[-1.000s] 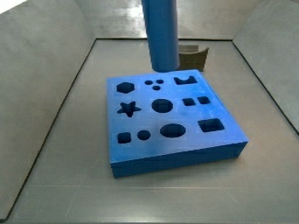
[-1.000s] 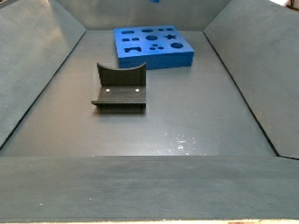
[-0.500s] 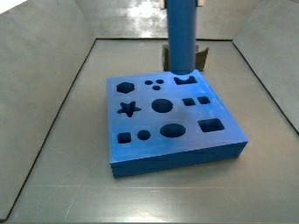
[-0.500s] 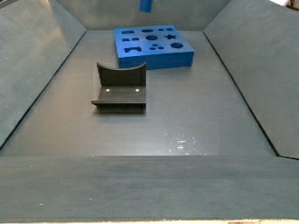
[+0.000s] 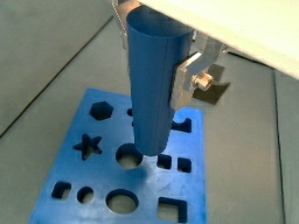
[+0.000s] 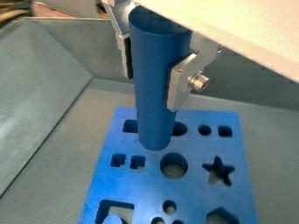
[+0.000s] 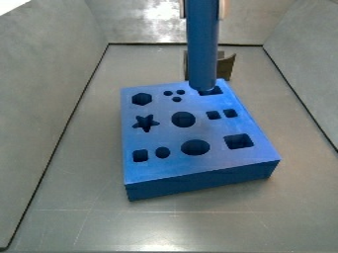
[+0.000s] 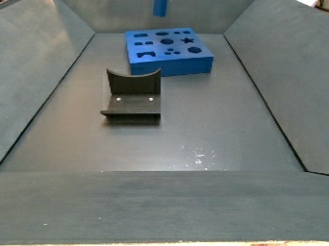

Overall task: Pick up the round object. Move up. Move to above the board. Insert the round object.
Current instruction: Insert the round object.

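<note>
We log: round object point(image 5: 156, 87) clamped in gripper point(image 6: 155, 54) jaws, hanging over board point(image 7: 259, 150) near its middle. Pickup, lift, transfer done; insertion remains.

Both wrist views ride just behind the claw point(image 5: 163, 52), looking steeply down the round object point(image 5: 156, 87) clamped between its fingers point(image 6: 181, 80) onto the board point(image 6: 128, 188), very close, from opposite sides. A side view sits near the board point(image 7: 199, 163), raised and tilted down, with the fixture point(image 7: 227, 65) behind it. A side view looks from far off along the worktop point(image 8: 193, 135), the fixture point(image 8: 130, 97) nearer and the board point(image 8: 167, 50) at the far end. All four share the board.
</note>
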